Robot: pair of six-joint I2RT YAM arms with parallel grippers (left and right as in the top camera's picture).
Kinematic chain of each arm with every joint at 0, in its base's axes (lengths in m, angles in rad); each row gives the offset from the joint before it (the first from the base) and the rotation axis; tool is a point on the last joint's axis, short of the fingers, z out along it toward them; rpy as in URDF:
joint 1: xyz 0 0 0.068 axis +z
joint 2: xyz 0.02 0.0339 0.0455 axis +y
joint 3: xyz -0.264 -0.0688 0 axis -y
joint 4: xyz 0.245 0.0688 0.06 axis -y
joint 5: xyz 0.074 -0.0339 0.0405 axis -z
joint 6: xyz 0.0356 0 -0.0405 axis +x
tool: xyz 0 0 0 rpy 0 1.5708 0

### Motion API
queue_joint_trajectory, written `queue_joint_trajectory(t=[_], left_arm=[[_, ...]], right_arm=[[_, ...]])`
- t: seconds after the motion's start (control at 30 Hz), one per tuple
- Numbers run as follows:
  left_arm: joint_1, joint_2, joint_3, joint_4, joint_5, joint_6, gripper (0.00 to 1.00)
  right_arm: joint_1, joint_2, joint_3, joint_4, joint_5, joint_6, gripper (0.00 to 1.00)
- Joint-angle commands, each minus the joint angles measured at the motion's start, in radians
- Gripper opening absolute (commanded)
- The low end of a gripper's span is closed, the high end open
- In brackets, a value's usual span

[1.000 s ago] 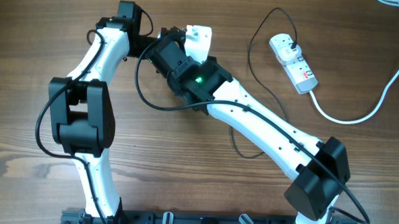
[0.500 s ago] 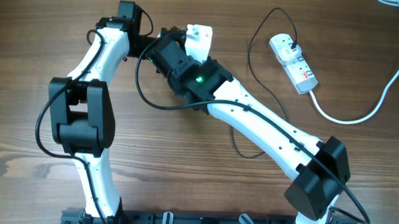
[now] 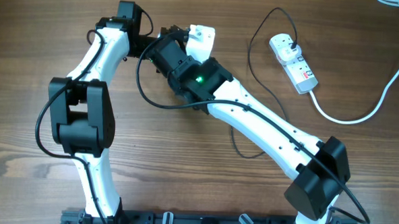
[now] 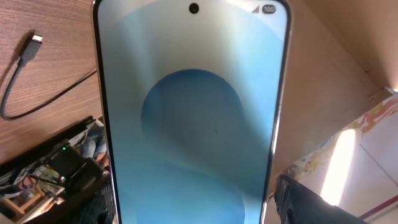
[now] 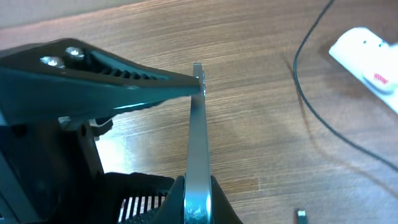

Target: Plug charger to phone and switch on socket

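Phone (image 4: 193, 124), pale blue screen w/ darker disc, left claw (image 3: 181, 37) opening around it, right claw (image 5: 189, 84) closed at its edge

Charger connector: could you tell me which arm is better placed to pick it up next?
Probably the right arm. The right gripper is shut on the phone, but only at its edge. The charger connector lies free on the table in the left wrist view, though that arm's own claw is around the phone.

From my left wrist camera the phone (image 4: 193, 124) runs past the bottom edge. Overhead, the right arm (image 3: 253, 121) beside it covers the charger (image 3: 252, 60) mid-length.
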Motion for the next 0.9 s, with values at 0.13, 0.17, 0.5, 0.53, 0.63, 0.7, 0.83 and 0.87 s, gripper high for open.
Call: queue_joint_trajectory(t=[0.13, 0.17, 0.5, 0.53, 0.63, 0.7, 0.83, 0.87], left_arm=[[0.016, -0.041, 0.0, 0.033, 0.034, -0.006, 0.97], [0.017, -0.041, 0.0, 0.032, 0.034, -0.006, 1.0], [0.019, -0.041, 0.0, 0.033, 0.151, -0.115, 0.85], [0.019, -0.041, 0.0, 0.033, 0.171, -0.115, 0.8], [0.019, -0.041, 0.0, 0.03, 0.187, -0.118, 0.64], [0.019, -0.041, 0.0, 0.027, 0.187, -0.118, 0.6], [0.019, -0.041, 0.0, 0.024, 0.187, -0.118, 0.49], [0.019, -0.041, 0.0, 0.025, 0.187, -0.118, 0.47]], right_arm=[[-0.018, -0.108, 0.019, -0.053, 0.161, 0.403, 0.05], [-0.018, -0.117, 0.019, -0.071, 0.169, 0.504, 0.04], [-0.017, -0.148, 0.019, -0.12, -0.12, 1.204, 0.04], [-0.017, -0.148, 0.019, -0.105, -0.126, 1.204, 0.05], [-0.017, -0.148, 0.019, -0.083, -0.126, 1.204, 0.05], [-0.017, -0.148, 0.019, -0.07, -0.126, 1.204, 0.05], [-0.017, -0.148, 0.018, -0.037, -0.12, 1.204, 0.05], [-0.017, -0.148, 0.018, -0.035, -0.12, 1.204, 0.04]])
